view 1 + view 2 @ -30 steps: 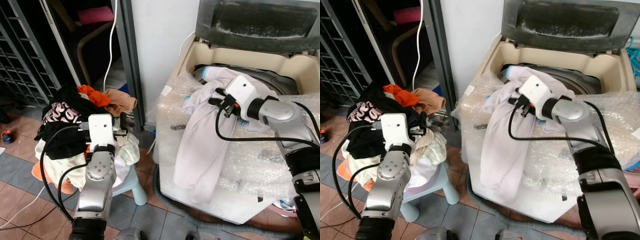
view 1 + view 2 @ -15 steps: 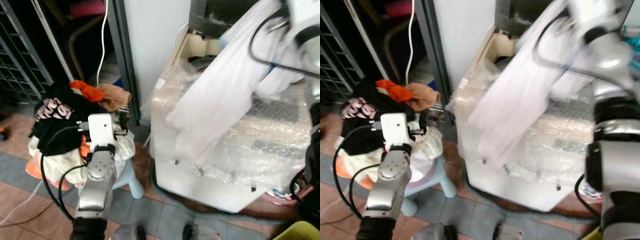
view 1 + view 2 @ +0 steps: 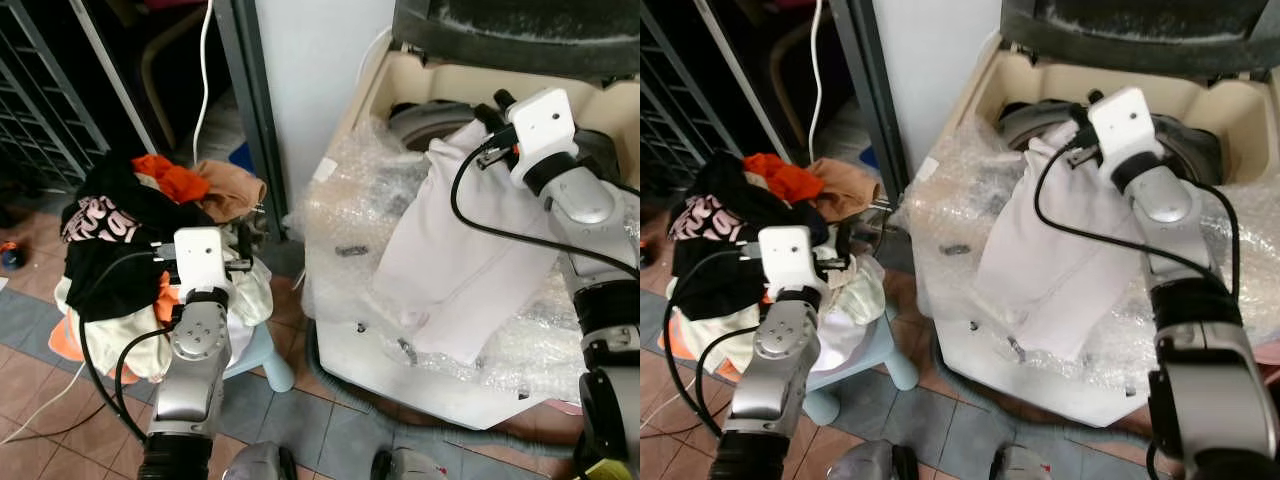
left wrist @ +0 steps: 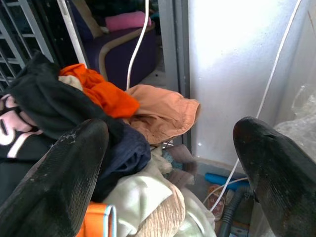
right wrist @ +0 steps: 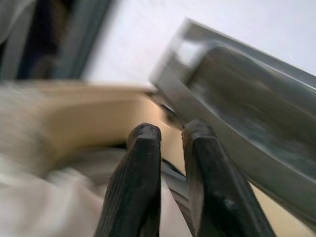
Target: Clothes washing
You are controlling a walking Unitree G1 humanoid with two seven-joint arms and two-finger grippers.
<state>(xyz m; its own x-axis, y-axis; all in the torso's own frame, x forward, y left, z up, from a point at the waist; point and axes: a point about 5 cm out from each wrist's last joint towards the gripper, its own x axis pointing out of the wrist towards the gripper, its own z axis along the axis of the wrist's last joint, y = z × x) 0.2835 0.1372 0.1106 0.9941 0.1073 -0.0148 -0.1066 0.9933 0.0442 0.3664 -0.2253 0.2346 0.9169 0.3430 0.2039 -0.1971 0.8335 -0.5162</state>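
pale pink garment [image 3: 455, 262] drapes from my right gripper [image 5: 165, 148], fingers clenched on its top edge at the washer drum [image 3: 445, 118] rim. best lift higher, carry the hem over the rim, then release. left gripper [image 4: 168, 163] spread, over laundry pile [image 3: 120, 230].

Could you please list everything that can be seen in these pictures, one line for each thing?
Top-loading beige washing machine: one, lid raised, right side.
Clear bubble wrap: one sheet, over the machine's front.
Pale pink cloth garment: one, draped from the drum opening down the machine's front.
Mixed pile of clothes: one heap, black, orange, tan and cream, left.
Light blue plastic stool: one, under the pile.
White cable: one, hanging at the doorway.
Left end effector: open, above the pile.
Right end effector: shut, at the drum opening.
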